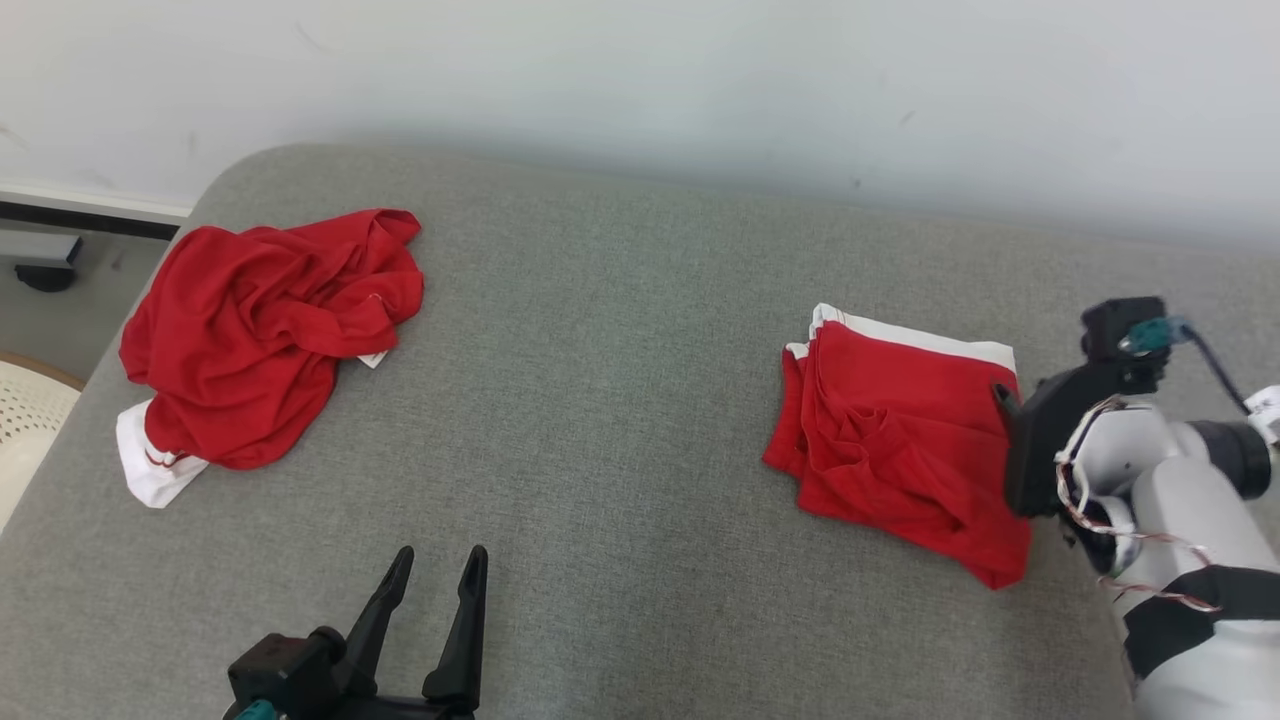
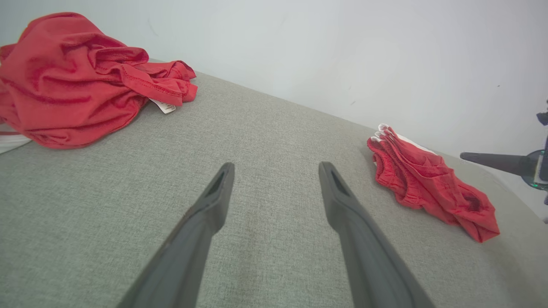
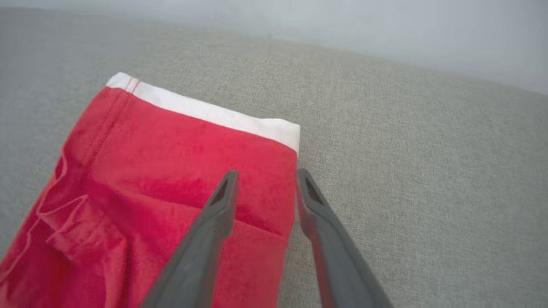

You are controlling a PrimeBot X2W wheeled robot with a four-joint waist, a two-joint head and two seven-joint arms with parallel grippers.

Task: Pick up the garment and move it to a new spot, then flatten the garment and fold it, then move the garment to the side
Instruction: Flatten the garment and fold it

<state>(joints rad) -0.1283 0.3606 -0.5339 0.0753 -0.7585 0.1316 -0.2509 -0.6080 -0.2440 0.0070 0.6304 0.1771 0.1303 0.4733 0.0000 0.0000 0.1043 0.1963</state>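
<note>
The folded garment [image 1: 900, 440] lies on the grey cushion [image 1: 600, 380], a red stack with its white band [image 3: 205, 113] along the far edge. We judge the fold still rumpled and the step in hand to be straightening it with the right gripper, which is closing.

The right gripper [image 3: 266, 173] is at the folded garment's right edge. Its jaws are parted with nothing pinched: one finger lies over the red cloth, the other over bare cushion just beside the garment's hem. The left gripper [image 1: 441, 552] hangs well to the left of the folded garment and nearer to us, jaws spread wide and empty.

To let go well afterwards, we should lift the right gripper straight up from the edge before drawing it away to the right — a sideways pull with a finger low over the top layer could snag the cloth and drag the fold open. We should widen the jaws fully first, so that no hem rides up with a fingertip.

A crumpled red garment [image 1: 265, 330] sits far to the left of the folded garment, well apart. The left arm need not move during the straightening.
</note>
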